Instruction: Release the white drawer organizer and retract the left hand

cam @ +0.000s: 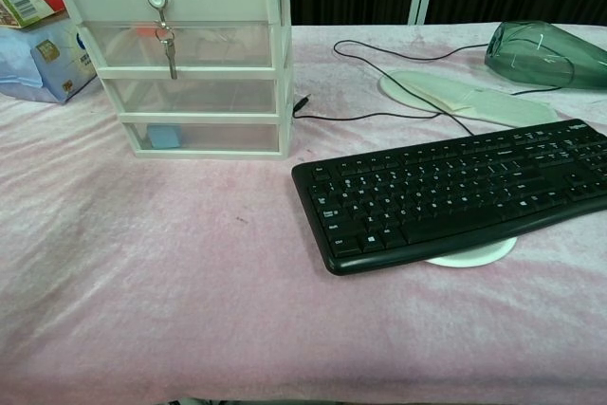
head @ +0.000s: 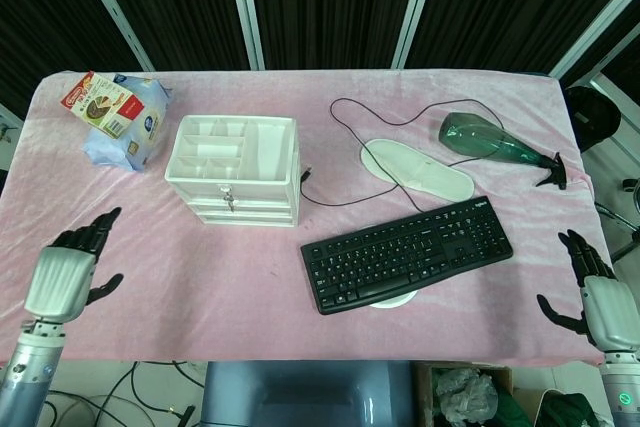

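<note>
Hovering over the near left corner of the surface, the left robot hand held nothing, its fingers spread apart and pointing toward the far side. Far and to the right of it, well apart, stood the white drawer organizer, untouched, its long axis running left to right, keys hanging on its front. The right robot hand, likewise empty with fingers apart, sat at the near right edge, farther from the organizer. Judged so, release looked done and the retreat nearly complete.
</note>
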Tool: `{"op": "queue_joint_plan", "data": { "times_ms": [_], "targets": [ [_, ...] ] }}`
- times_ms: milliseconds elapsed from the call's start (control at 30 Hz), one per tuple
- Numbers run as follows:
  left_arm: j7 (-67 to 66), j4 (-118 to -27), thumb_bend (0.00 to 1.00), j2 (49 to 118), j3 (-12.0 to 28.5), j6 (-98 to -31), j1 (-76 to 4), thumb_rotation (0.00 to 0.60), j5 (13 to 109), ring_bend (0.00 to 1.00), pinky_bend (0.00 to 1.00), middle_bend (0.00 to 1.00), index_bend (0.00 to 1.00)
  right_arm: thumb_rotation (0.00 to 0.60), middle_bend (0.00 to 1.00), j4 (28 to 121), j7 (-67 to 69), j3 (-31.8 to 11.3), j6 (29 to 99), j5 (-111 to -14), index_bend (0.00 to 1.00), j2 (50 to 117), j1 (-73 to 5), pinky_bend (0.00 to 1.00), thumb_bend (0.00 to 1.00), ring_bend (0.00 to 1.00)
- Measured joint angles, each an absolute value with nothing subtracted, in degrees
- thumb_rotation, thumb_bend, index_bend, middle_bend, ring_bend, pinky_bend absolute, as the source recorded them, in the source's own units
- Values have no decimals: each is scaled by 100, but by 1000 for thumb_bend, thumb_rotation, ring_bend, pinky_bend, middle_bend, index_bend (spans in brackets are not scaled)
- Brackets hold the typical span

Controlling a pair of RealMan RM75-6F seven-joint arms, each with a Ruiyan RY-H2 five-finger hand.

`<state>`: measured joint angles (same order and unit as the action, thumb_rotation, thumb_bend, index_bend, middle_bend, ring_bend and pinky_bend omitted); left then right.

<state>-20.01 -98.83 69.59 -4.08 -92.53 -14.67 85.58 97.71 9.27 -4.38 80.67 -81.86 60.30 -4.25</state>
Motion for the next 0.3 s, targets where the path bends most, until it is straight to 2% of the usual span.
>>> {"op": "queue_joint_plan", "data": {
  "times_ms": [100,300],
  "targets": [
    [-1744,-9989,48,6739,-534,-9336,-1222,600,8383,38,114,0,0,600,0,9767,898,-435,8105,-8214,0,6038,-416,183,256,61],
    [-1266,-9738,47,6691,-587,-9499,-925,600,8254,39,112,0,0,600,0,9733,875,-426,8132,-8271,0,6055,-417,183,256,61]
  ]
}}
